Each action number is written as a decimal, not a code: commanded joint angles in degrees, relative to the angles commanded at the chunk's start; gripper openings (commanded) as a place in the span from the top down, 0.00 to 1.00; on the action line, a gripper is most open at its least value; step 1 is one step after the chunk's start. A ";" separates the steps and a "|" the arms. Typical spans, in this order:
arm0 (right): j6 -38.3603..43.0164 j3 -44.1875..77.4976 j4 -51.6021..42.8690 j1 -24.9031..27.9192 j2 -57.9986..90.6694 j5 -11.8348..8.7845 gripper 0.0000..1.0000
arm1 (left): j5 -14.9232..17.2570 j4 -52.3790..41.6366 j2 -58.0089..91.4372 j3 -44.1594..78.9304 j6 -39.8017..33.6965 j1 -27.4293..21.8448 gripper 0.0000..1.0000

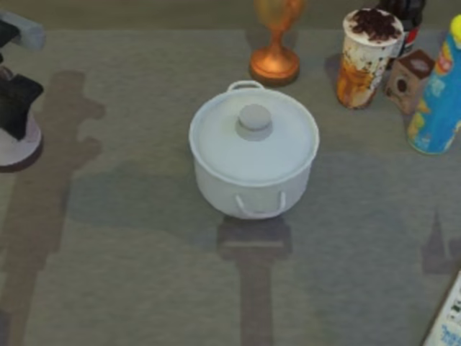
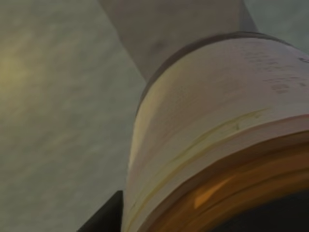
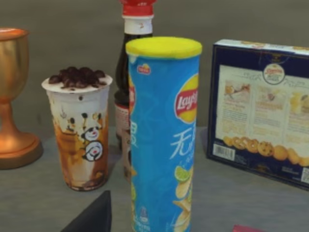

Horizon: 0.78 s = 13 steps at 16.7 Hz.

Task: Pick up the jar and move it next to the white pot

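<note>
Left wrist view packed with the jar [image 2: 212,135]: white label, orange band, dark finger tip beside it. Looks clamped by the left gripper [image 1: 16,101] at the table's far left, well apart from the white pot [image 1: 253,158]; actual finger gap not visible. Best carried level, set down just beside the pot, clear of its loop handle. Right gripper: 1 finger tip visible, opening unknown. Count: 1 jar, 1 pot, 1 goblet [image 1: 274,43], 1 topped cup [image 1: 367,58], 1 chip can [image 3: 161,135].
</note>
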 joint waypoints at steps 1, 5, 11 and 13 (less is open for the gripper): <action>0.00 0.00 0.00 0.00 0.00 0.00 0.00 | 0.00 0.00 0.00 0.00 0.00 0.00 1.00; 0.00 0.00 0.00 0.00 0.00 0.00 0.00 | -0.02 0.14 1.04 0.59 -2.01 -1.15 1.00; 0.00 0.00 0.00 0.00 0.00 0.00 0.00 | -0.11 1.66 6.01 3.54 -20.29 -7.74 1.00; 0.00 0.00 0.00 0.00 0.00 0.00 0.00 | -0.16 2.65 7.72 4.65 -28.88 -10.56 1.00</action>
